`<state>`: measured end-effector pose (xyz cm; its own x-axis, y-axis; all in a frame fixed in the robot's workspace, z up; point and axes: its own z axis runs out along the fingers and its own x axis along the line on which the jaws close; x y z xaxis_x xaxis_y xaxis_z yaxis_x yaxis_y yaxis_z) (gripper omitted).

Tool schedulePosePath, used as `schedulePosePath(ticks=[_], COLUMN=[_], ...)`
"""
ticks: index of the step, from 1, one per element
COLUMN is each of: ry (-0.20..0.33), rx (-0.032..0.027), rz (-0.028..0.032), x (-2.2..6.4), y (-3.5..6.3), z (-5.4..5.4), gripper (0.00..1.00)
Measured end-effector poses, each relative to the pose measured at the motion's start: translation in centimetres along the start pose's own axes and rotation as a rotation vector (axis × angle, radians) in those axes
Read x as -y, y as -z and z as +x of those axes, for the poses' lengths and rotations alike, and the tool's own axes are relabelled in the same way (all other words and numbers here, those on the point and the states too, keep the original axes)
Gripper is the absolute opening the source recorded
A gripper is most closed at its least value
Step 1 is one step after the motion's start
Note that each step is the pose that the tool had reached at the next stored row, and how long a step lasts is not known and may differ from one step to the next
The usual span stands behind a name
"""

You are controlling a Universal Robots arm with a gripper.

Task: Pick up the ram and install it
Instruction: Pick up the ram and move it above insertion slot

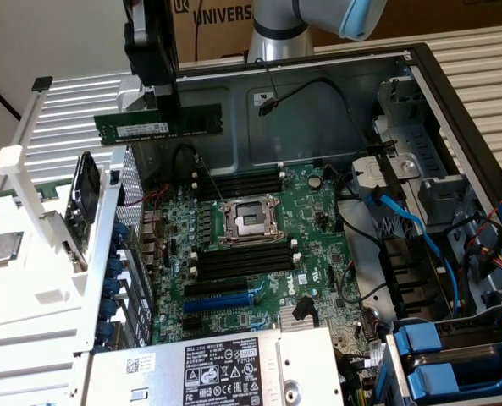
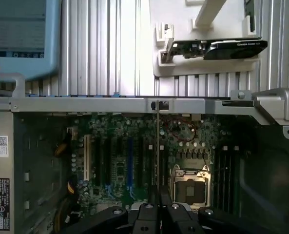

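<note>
At the far left of the exterior view, a white tray (image 1: 30,288) sits on the ribbed bench (image 1: 73,118). It carries a silver chip (image 1: 1,248) lying flat and a card (image 1: 83,196) standing on edge, probably so each part can be taken from above. Just right of these, in the upper left of the frame, the claw (image 1: 168,114) points down and is closed narrow on the ram (image 1: 132,128). It pinches the top edge near mid-length, so the stick hangs level with its contact edge down. The ram is in the air by the upper-left corner of the open case (image 1: 318,110), clear of the board (image 1: 259,271) and seated in nothing. A grip at the middle likely keeps the stick balanced and leaves both ends free. Toward the centre, the socket (image 1: 251,222) lies between two banks of empty black slots (image 1: 238,182), and these run in the same direction as the held stick. It appears to be carried already turned to suit them. In the wrist view the ram (image 2: 157,146) shows edge-on as a thin line running out from the claw (image 2: 159,207), with the board beyond it. At the right of the exterior view, blue cables (image 1: 411,224) and the drive bays (image 1: 454,355) sit well apart from the slots.
</note>
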<state>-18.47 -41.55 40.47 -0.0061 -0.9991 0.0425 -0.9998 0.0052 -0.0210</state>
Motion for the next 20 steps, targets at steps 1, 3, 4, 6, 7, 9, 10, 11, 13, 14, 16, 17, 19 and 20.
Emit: schedulePosePath(ticks=[1, 3, 4, 6, 7, 9, 10, 11, 13, 14, 16, 17, 19, 20], ry=[0.001, 0.001, 0.001, 0.001, 0.001, 0.000, -0.001, -0.001, -0.001, -0.001, -0.001, -0.001, -0.001, -0.002], rx=[0.0001, 0.0003, 0.0003, 0.0021, 0.0083, 0.0253, 0.0564, 0.0628, 0.0723, 0.0744, 0.0807, 0.0839, 0.0886, 0.0968], rz=[0.0001, 0.0002, 0.0002, 0.0002, 0.0012, 0.0039, 0.0067, 0.0068, 0.0070, 0.0071, 0.0080, 0.0083, 0.0084, 0.0083], x=[0.94, 3.01, 3.47, 5.58, 6.28, 6.83, 7.48, 7.57, 7.56, 7.57, 7.56, 7.55, 7.59, 7.72], y=[-0.02, -0.07, -0.07, -0.11, -0.13, -0.15, -0.18, -0.25, -0.64, -0.79, -1.27, -1.63, -2.15, -2.61], z=[0.0, 0.0, 0.0, -0.1, -0.1, -0.1, -0.1, -0.1, -0.1, -0.1, 0.0, 0.0, 0.1, 0.1], gripper=[0.12, 0.12, 0.12, 0.12, 0.12, 0.12, 0.12, 0.12, 0.12, 0.12, 0.12, 0.12, 0.12, 0.12])
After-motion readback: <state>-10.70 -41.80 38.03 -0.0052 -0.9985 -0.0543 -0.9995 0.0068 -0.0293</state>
